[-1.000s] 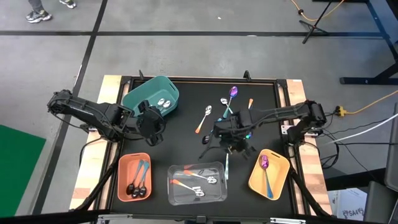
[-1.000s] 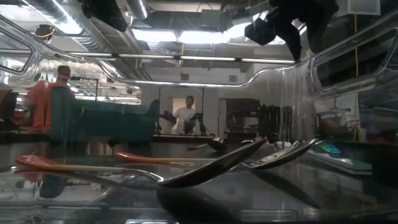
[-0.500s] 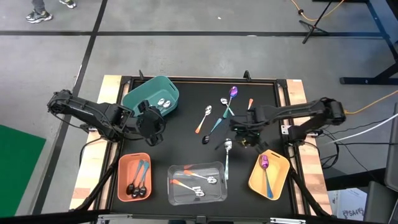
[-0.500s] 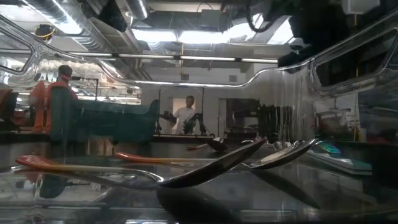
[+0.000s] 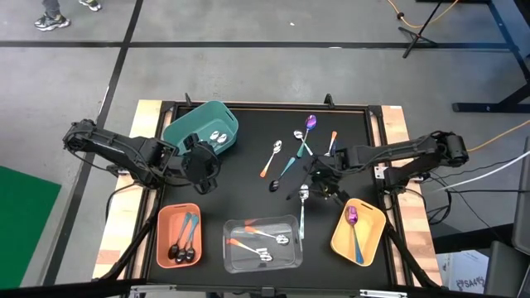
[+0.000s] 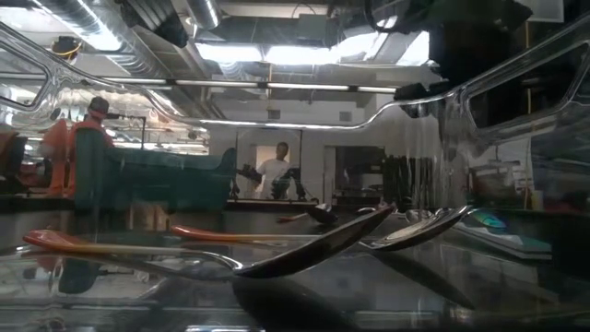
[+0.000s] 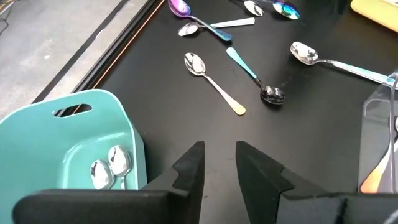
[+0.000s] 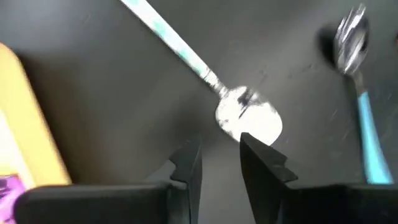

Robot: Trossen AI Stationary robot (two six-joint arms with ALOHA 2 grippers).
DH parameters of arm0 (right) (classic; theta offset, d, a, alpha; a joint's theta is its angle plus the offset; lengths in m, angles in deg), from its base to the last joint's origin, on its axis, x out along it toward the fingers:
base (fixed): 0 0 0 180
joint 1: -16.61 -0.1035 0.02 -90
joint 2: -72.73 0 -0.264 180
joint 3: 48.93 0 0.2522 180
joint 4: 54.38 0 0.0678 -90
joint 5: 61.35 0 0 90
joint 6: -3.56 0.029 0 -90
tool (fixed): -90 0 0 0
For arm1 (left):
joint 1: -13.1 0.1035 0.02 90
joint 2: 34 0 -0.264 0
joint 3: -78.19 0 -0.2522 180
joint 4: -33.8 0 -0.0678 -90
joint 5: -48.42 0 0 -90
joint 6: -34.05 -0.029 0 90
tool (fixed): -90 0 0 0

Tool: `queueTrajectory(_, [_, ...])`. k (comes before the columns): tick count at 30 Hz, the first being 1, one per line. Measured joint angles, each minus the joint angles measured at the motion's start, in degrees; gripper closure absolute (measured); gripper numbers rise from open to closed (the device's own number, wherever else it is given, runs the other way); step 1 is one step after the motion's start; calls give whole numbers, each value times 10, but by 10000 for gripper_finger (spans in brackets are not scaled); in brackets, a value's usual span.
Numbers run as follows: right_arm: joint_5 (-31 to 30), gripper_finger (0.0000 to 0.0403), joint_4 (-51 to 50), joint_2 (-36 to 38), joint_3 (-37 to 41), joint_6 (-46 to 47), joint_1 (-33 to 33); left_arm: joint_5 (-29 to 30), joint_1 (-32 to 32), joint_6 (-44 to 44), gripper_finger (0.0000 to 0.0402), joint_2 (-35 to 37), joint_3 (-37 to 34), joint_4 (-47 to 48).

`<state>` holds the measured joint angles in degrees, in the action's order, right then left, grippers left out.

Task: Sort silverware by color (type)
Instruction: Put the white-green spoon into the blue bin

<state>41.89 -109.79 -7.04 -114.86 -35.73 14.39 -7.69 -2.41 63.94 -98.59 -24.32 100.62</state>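
Note:
Loose spoons lie flat on the black mat: a purple-bowled one (image 5: 310, 122), a small silver one (image 5: 298, 135), an orange-handled one (image 5: 272, 157), a black-bowled teal one (image 5: 284, 171) and a silver one with a pale handle (image 5: 303, 207). My right gripper (image 5: 319, 180) (image 8: 217, 163) hovers open just right of that silver spoon's bowl (image 8: 249, 118), which lies just past its fingertips. My left gripper (image 5: 203, 165) (image 7: 217, 165) waits open beside the teal bin (image 5: 201, 127).
The teal bin (image 7: 74, 149) holds silver spoons. The salmon bin (image 5: 180, 234) holds black-bowled teal spoons, the clear bin (image 5: 262, 242) orange-handled ones (image 6: 304, 249), and the yellow bin (image 5: 358, 230) a purple spoon. Wooden rails edge the mat left and right. People stand in the room behind.
My right gripper has come down toward the mat, uncovering the silver spoon's bowl. The spoon lies flat on the mat. The left arm has kept still.

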Motion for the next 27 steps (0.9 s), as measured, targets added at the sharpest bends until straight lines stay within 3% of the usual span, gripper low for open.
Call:
queueTrajectory(7, [5,307,39,0,2,-48,0,0,0,0,317,0,0,0])
queueTrajectory(13, [47,307,63,-4,2,-107,0,-1,0,1,317,0,0,0])
queueTrajectory(27, [65,307,96,-83,2,-168,-13,-3,0,1,317,0,0,0])
